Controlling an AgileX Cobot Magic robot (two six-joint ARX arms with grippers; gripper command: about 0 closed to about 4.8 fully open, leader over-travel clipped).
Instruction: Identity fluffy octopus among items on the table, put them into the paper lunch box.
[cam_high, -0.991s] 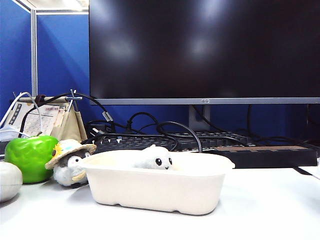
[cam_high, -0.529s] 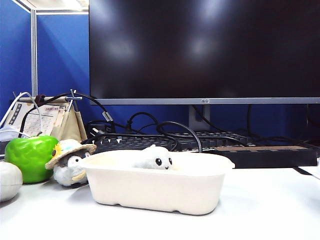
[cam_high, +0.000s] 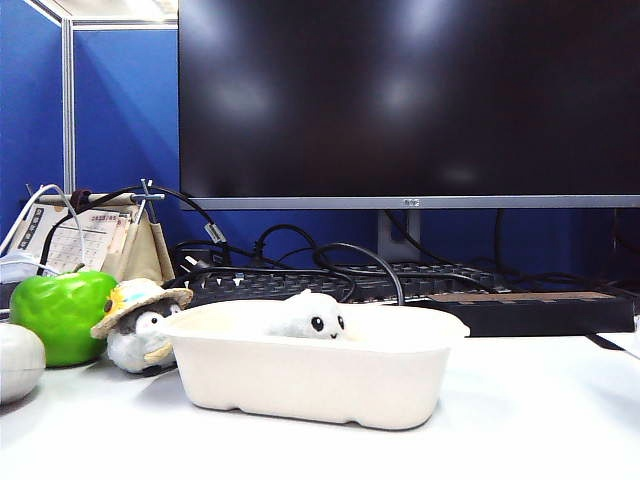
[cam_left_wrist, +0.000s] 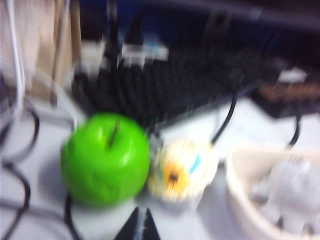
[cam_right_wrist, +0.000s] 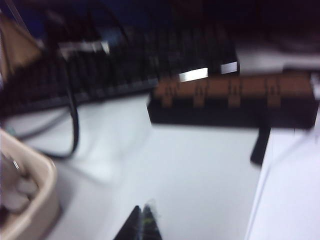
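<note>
Fluffy octopus (cam_high: 310, 318) sits inside paper lunch box (cam_high: 300, 385); placing step looks done. Left jaws (cam_left_wrist: 139, 225) and right jaws (cam_right_wrist: 142, 220) pinched together, empty, off the worktop (cam_high: 540, 420). Penguin (cam_high: 140, 322) at box's 9 o'clock. Next: nothing but retreat.

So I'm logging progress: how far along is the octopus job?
Looks done: the fluffy octopus sits inside the paper lunch box. Nothing is in hand; the left gripper and right gripper, both shut, hang above the table. The plush penguin rightly stays outside.

Both wrist pictures are looking very blurry, while soft lights are glaring on the dark monitor (cam_high: 400, 100).
</note>
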